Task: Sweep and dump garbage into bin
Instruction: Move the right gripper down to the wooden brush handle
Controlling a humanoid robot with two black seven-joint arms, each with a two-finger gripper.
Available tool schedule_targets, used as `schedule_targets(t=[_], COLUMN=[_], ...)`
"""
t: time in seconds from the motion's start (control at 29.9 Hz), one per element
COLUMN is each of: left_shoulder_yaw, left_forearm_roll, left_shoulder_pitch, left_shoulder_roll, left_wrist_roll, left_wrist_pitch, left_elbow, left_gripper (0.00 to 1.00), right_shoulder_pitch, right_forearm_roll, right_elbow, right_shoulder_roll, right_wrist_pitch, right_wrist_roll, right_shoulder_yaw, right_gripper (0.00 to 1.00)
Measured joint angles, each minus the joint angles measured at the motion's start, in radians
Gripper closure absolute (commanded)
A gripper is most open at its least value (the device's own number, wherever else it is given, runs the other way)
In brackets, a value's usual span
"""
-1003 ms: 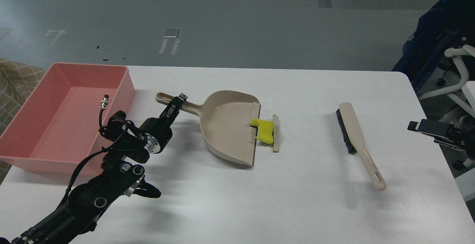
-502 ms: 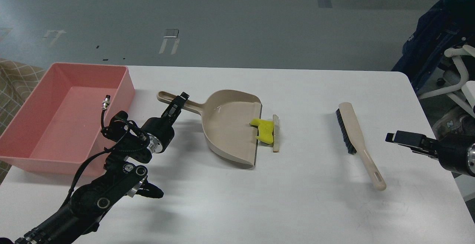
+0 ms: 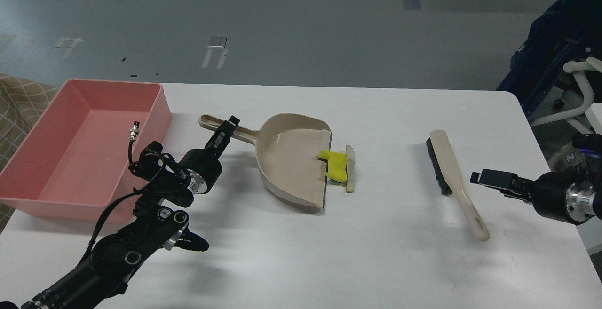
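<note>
The beige dustpan (image 3: 287, 158) lies on the white table, its mouth facing right. The garbage sits at its lip: a yellow foam chunk (image 3: 335, 165) half on the lip and a thin pale strip (image 3: 349, 168) just outside it. My left gripper (image 3: 225, 132) is closed around the dustpan's handle. The salmon-pink bin (image 3: 80, 154) stands at the far left, with nothing in it. The beige brush (image 3: 449, 172) with black bristles lies to the right. My right gripper (image 3: 479, 177) hovers just right of the brush handle; its fingers cannot be told apart.
The white table (image 3: 376, 262) ends at the right, close behind my right arm. A white chair frame (image 3: 581, 97) and a person in dark clothes (image 3: 555, 45) are off the table's right side.
My right arm has come in from the right edge toward the brush handle. My left gripper and the dustpan shifted slightly to the right together.
</note>
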Motion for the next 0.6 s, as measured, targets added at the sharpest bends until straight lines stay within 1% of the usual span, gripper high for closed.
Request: schedule_targets(t=[0.3,0.43,0.5,0.53,0.57,0.6], left_shoulder_yaw=[0.001,0.0,0.0,0.0,0.0,0.0], left_forearm_roll=[0.0,0.0,0.0,0.0,0.0,0.0], left_shoulder_pitch=[0.0,0.0,0.0,0.0,0.0,0.0], left_shoulder_roll=[-0.002,-0.002,-0.002,-0.002,-0.002,-0.002], left_wrist_roll=[-0.001,-0.001,-0.001,-0.001,-0.001,-0.001], left_wrist_pitch=[0.0,-0.001,-0.001,-0.001,-0.001,-0.001], left_elbow=[0.0,0.0,0.0,0.0,0.0,0.0], left_gripper=[1.0,1.0,1.0,1.0,1.0,1.0], right_shoulder_pitch=[-0.002,-0.01,-0.014,-0.016,-0.017,-0.018], right_forearm_roll=[-0.001,0.0,0.0,0.0,0.0,0.001], right_elbow=[-0.002,-0.001,0.0,0.001,0.002,0.003], right_shoulder_roll=[0.061,0.077,0.08,0.08,0.08,0.08], right_wrist_pitch=[0.0,0.0,0.0,0.0,0.0,0.0], right_wrist_roll=[-0.034,-0.055,-0.062,-0.064,-0.065,-0.066], right_shoulder_yaw=[-0.013,-0.015,-0.015,-0.016,-0.018,-0.019], right_gripper=[0.02,0.04,0.08,0.13,0.21,0.25])
